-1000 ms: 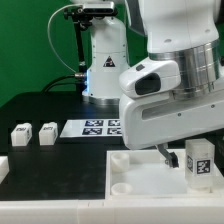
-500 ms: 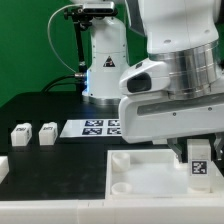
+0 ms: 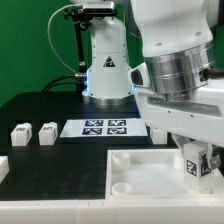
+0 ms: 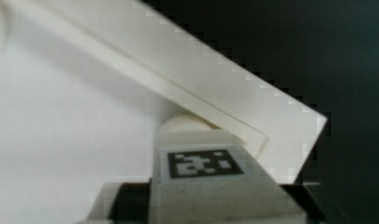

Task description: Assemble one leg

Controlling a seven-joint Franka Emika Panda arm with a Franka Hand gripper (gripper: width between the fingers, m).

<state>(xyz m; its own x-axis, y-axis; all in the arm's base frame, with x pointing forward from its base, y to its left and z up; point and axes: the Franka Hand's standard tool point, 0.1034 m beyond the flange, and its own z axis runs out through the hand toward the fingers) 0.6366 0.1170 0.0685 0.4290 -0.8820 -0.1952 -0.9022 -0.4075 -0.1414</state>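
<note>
Leg (image 3: 196, 160): in the exterior view, this small white block with a black-and-white tag on its visible face stands upright between the fingers of the gripper (image 3: 197, 166). The pincer is closed on the leg, one finger on each side. The leg is over the plate (image 3: 140, 178), near the plate's corner on the exterior view's right. Whether its lower end touches the plate cannot be told from this view. The arm's white housing fills the upper part of the exterior view's right. The marker board (image 3: 105, 127) lies flat on the dark table (image 3: 50, 105) beyond the plate. One white block (image 3: 19, 135) and a second white block (image 3: 46, 132) stand side by side on the table at the exterior view's left, well apart from the plate.

In the wrist view, the leg (image 4: 204, 160) shows its tag face and sits centred in the gripper (image 4: 204, 196), filling the gap between the fingers. Beyond the leg lies the plate (image 4: 97, 110), with its raised edge running diagonally. The dark table (image 4: 319, 45) shows past that edge.
</note>
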